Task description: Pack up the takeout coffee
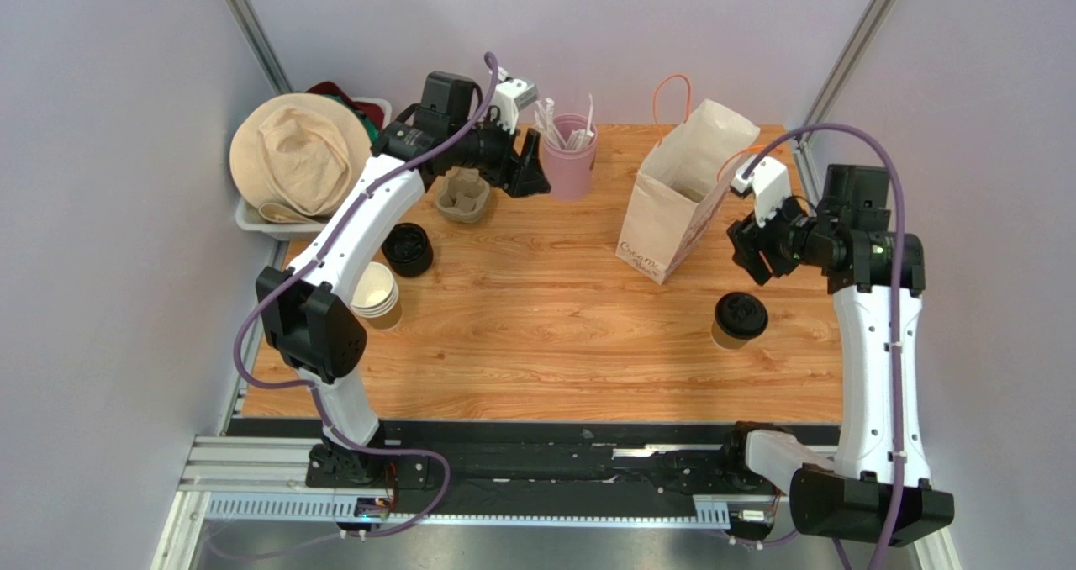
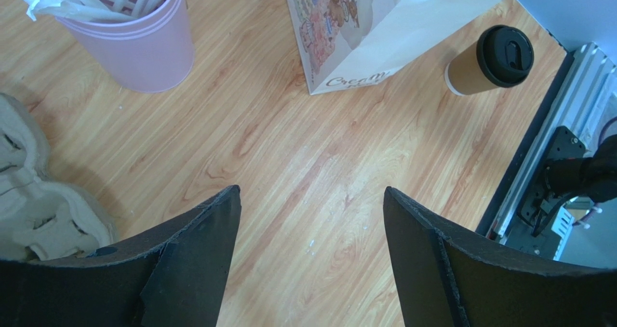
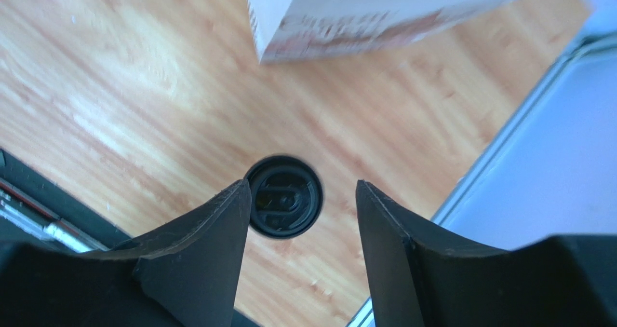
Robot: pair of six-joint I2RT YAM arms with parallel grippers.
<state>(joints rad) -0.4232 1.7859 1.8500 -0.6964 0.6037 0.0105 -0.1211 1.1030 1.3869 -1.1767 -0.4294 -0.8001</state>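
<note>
Left gripper (image 1: 522, 167): fingers spread, nothing held, at the far edge of the table (image 1: 543, 343) between the pulp cup carrier (image 1: 464, 196) and the pink cup (image 1: 571, 154) of white sticks. Right gripper (image 1: 748, 245): fingers spread, nothing held, raised just beside the paper bag (image 1: 682, 192).

In my right wrist view the takeout coffee (image 3: 284, 197) shows below and between the fingers, untouched. It stands upright, black lid on, near the table's right edge, nearer me than the bag and apart from it.

I see a wood-grain top with pale grey walls on three sides and a black rail along the near edge. The widest bare wood lies mid-table.

I count:
- one coffee
- one bag
- one pink cup
- one carrier
- one stack of paper cups (image 1: 376, 299)
- one stack of black round lids (image 1: 407, 249)
- one bin (image 1: 253, 221) holding a tan hat (image 1: 297, 154)
</note>
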